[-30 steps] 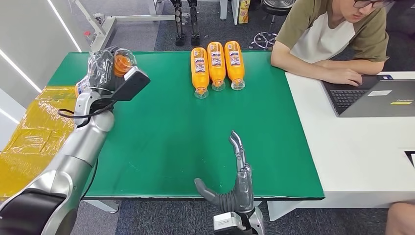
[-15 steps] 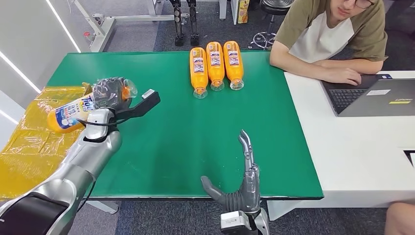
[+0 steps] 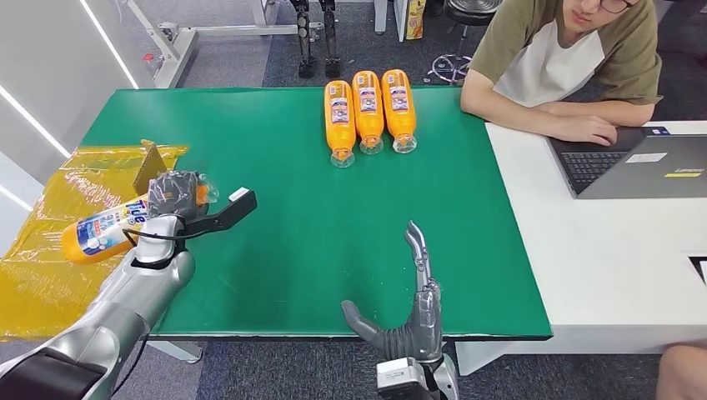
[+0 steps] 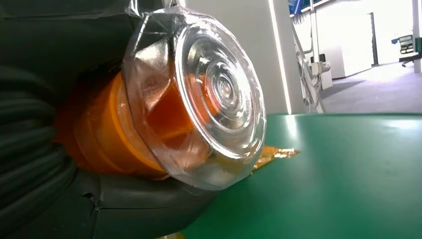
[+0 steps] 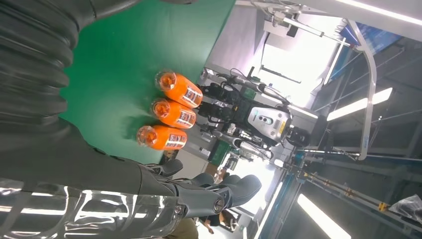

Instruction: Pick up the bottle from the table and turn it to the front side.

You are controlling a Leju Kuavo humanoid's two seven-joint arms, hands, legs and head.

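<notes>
Right hand: the right hand (image 3: pixel 408 312) sits at the near table edge, about 6 o'clock in the head view, fingers apart and stretched toward the far side, holding nothing.
Left hand: the left hand (image 3: pixel 178 193) is at about 9 o'clock, fingers wrapped round the cap end of the bottle (image 3: pixel 104 231).
Bottle position: it lies roughly level, clear cap (image 4: pixel 199 99) toward the table's middle and base pointing out past the left table edge, above the yellow sheet (image 3: pixel 50 225); I judge it lifted, not resting, though contact below it is hard to read.
Handling: a full-looking plastic bottle of orange liquid, so probably fairly heavy and base-heavy when held by the neck; the wall looks stiff but smooth, and the wrap over the cap looks slick. A hold nearer the labelled middle would likely steady it better for turning.
Label: blue and white print faces upward in the head view; whether this is the front side I cannot tell.
Hidden: the neck is covered by the fingers, and the wrist view cuts off the body.
Table: green table (image 3: pixel 333 250).
Far row: three orange bottles (image 3: pixel 368 110) lie side by side at about 12 o'clock, caps toward the robot.
Beyond: a person (image 3: pixel 567 58) sits at 1 to 2 o'clock by a laptop (image 3: pixel 642 165) on the white desk.
</notes>
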